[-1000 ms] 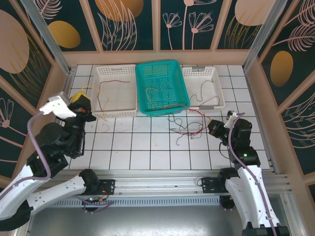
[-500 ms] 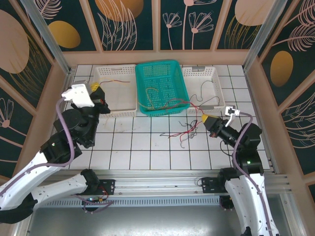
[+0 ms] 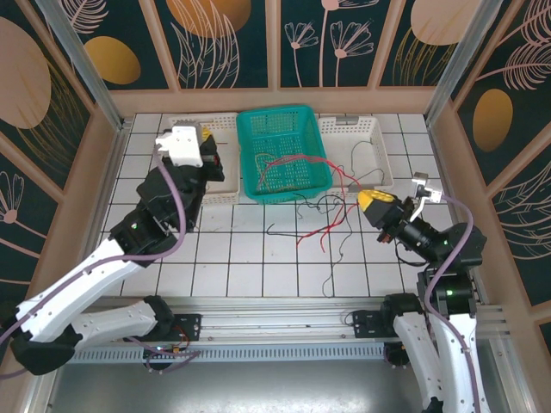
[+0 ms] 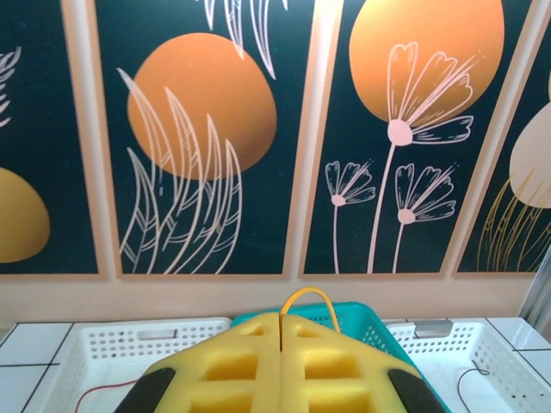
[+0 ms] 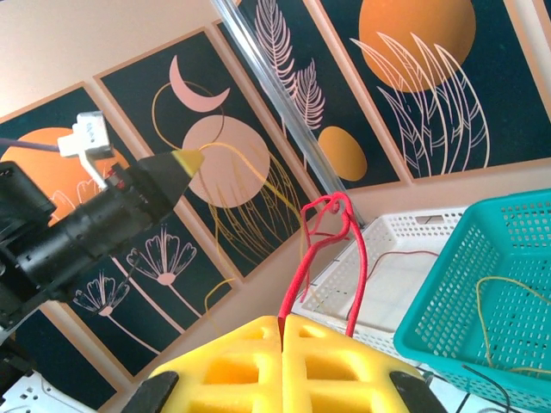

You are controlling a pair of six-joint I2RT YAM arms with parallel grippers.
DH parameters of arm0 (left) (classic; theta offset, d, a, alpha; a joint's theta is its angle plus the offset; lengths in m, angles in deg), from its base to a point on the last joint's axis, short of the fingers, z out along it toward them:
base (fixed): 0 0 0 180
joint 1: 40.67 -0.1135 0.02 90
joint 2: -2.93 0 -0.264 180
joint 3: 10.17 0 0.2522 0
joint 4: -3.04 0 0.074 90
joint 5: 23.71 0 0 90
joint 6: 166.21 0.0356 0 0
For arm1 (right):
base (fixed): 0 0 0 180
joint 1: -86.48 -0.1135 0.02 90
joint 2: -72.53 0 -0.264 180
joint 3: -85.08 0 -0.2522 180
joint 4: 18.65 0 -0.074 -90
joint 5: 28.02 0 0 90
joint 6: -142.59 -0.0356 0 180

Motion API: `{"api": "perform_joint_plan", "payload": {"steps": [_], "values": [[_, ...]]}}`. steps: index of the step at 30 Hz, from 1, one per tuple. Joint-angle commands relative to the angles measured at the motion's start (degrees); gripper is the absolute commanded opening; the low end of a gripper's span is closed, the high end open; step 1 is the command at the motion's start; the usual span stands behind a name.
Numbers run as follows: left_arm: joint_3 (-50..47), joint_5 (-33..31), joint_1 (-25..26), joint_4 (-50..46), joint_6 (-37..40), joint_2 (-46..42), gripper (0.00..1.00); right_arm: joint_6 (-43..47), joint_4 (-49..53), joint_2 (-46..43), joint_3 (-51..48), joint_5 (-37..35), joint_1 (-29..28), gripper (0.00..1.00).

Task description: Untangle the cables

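Here, mid-separation: left fingers (image 4: 225, 370) pinch shut on a yellow cable (image 4: 310, 295); right fingers (image 5: 336, 366) clamp a red cable (image 5: 362, 258). The tangle (image 3: 323, 211) trails across the counter (image 3: 232, 258) before the teal basket (image 3: 284, 191). Next, probably, letting go of the yellow cable

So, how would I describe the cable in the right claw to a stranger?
Start at the teal basket in the middle. A thin red cable runs from it to the right claw, which pinches it in a loop. Unlike it, the yellow cable hangs from the left claw.

Cables (image 3: 317, 231) — red, black, yellow — tangled together
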Motion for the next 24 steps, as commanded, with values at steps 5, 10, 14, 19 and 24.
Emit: {"api": "perform_joint_plan", "payload": {"steps": [5, 10, 14, 19, 24], "values": [[7.1, 12.8, -7.3, 7.6, -2.9, 10.2, 0.0, 0.2, 1.5, -3.6, 1.4, -3.3, -0.6, 0.0], [10.1, 17.1, -10.5, 10.4, -5.3, 18.9, 0.0, 0.5, 3.4, -4.6, 3.3, -4.5, -0.5, 0.0], [12.1, 19.6, -12.1, 12.5, -7.1, 26.2, 0.0, 1.1, 5.0, -5.0, 5.2, -5.3, -0.5, 0.0], [14.8, 22.1, -12.7, 14.6, -9.0, 35.1, 0.0, 0.9, 5.9, -5.3, 7.6, -5.9, -0.6, 0.0], [17.0, 22.8, -13.0, 16.1, -11.2, 43.5, 0.0, 0.8, 6.4, -5.2, 9.3, -5.9, -0.6, 0.0]]}}
